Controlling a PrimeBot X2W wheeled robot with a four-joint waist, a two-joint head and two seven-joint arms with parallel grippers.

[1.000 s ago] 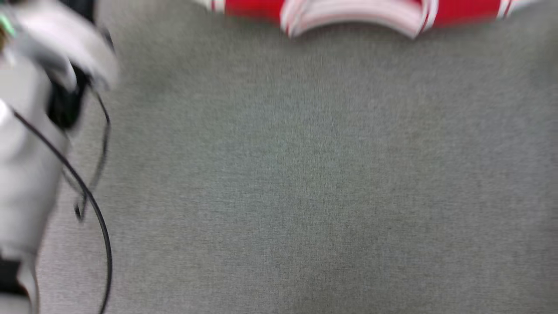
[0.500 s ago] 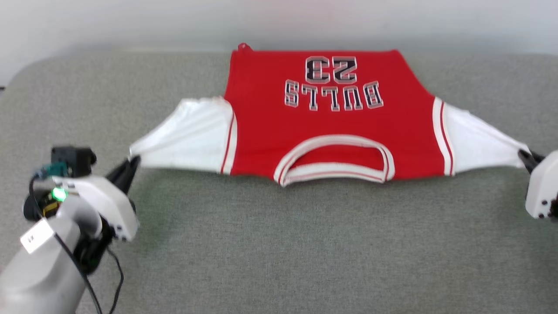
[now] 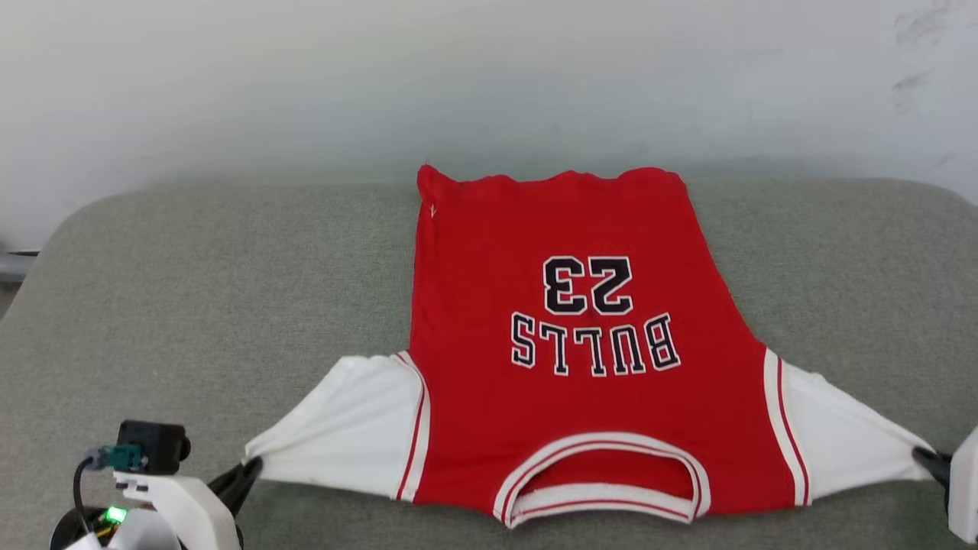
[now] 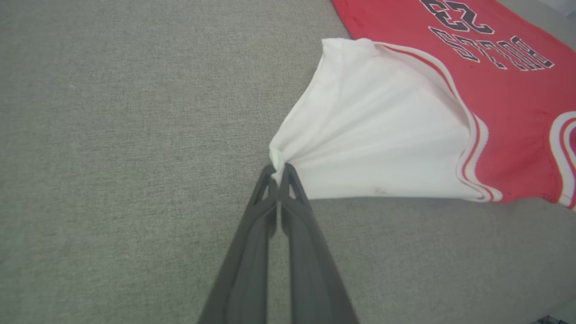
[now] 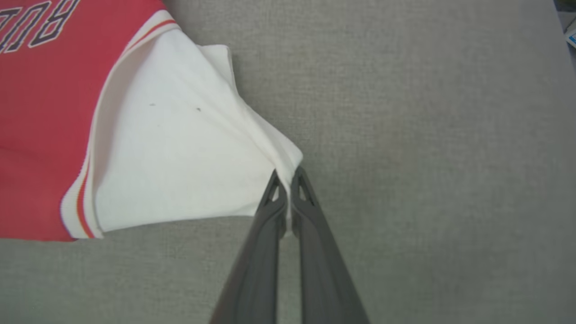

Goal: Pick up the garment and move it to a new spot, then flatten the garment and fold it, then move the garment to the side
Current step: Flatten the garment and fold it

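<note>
Left gripper (image 4: 280, 170), its two long dark fingers pressed together, pinches the outer tip of the left white short sleeve (image 4: 373, 144); the cloth bunches into a small knot at the tips and fans out taut towards the shirt's body; the right gripper (image 5: 288, 177) is likewise closed on a pleat at the tip of the right white short sleeve (image 5: 180, 157).

In the head view the two sit at the near edge, well apart, with the garment (image 3: 573, 412), a red jersey shirt with red-white striped trim, stretched between them on the grey fabric-covered counter (image 3: 191, 305); the striped collar (image 3: 603, 489) lies nearest the robot; the black white-edged "BULLS 23" lettering (image 3: 592, 344) faces up and reads upside down; the bottom hem (image 3: 550, 179) lies farthest, slightly wavy, close to the pale wall (image 3: 458, 76).

The step in hand looks like the flattening: the body lies spread and mostly smooth, though the sleeves are drawn into points instead of lying square.

The next move probably calls for equal tension on both sides, so the body does not skew; then the sleeve tips set down on the counter and let go without dragging the cloth; after that, fresh grips for the fold, perhaps sleeves brought inward over the red body; the rippled far hem may want smoothing first.
</note>
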